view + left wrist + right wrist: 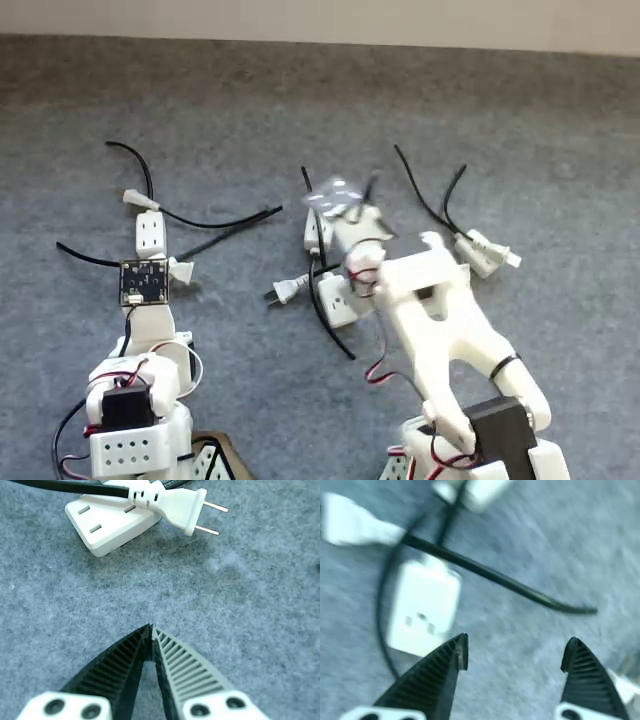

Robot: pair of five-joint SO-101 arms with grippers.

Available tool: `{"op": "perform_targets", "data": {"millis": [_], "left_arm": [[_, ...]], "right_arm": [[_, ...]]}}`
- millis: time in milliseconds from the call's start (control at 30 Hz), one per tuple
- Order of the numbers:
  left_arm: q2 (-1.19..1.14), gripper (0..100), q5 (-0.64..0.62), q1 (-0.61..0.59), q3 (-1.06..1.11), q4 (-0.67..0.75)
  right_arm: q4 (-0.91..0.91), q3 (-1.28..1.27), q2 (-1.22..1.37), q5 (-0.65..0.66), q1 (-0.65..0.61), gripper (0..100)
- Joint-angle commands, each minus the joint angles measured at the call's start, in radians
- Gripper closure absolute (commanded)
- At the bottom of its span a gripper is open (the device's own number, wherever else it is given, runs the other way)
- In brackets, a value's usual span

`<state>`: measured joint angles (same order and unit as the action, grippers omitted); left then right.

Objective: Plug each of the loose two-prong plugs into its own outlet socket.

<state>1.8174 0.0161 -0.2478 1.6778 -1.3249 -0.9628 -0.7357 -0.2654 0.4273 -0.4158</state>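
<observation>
**A:** How do things lie on the grey surface [520, 120]?

**B:** The left arm [135, 400] sits at the near left. The right arm [450, 320] stretches from the near right out over the middle. Each has its own cluster. A left socket block [112, 535] lies just far of the left arm. A middle socket [335, 300] lies close under the right arm, with a middle plug [290, 290] just beside it on its left.

**A:** And the tools?

**B:** The left tool [151, 630] is pinched fully together with nothing in it, its tips low over a bare patch of the surface. The right tool [516, 647] is spread wide and empty, above a white block [422, 605] crossed by a black cord [490, 572]. That view is smeared, so I can only guess it is one of the middle cluster's sockets.

**A:** What does the coming move turn on?

**B:** On the left side, it turns on the loose plug [172, 505]. It lies ahead of the left tool's tips, past that bare patch, with its body resting against the left socket block's edge. Its long axis runs crosswise to the tool's line. Its prongs [215, 506] point away from the block, not toward the slots [95, 528].

**A:** So which arm takes it?

**B:** The left one, I judge, since it is plainly nearer and the right arm is well apart. The left tool would need to open, go forward and take the plug's body. Then it would have to swing the plug round before the prongs can face a slot.
</observation>
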Motion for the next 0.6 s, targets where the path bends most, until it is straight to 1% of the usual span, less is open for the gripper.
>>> {"op": "perform_targets", "data": {"millis": [0, 133, 233, 400, 467, 567], "left_arm": [[0.002, 99, -0.008, -0.008, 0.016, -0.005], [0.002, 99, -0.008, -0.008, 0.016, -0.005], [0.002, 99, -0.008, -0.008, 0.016, -0.005], [0.002, 99, -0.008, -0.008, 0.016, -0.005], [0.002, 99, -0.008, -0.008, 0.016, -0.005], [0.002, 99, -0.008, -0.008, 0.016, -0.005]], "right_arm": [[-0.008, 0.050, -0.012, -0.043, -0.082, 70.1], [0.021, 0.036, -0.010, -0.048, -0.088, 70.1], [0.088, -0.048, 0.016, -0.048, -0.053, 70.1], [0.209, -0.107, 0.186, -0.044, 0.050, 70.1], [0.177, -0.061, 0.228, -0.046, 0.082, 70.1], [0.131, 0.019, 0.257, -0.048, 0.076, 70.1]]}}
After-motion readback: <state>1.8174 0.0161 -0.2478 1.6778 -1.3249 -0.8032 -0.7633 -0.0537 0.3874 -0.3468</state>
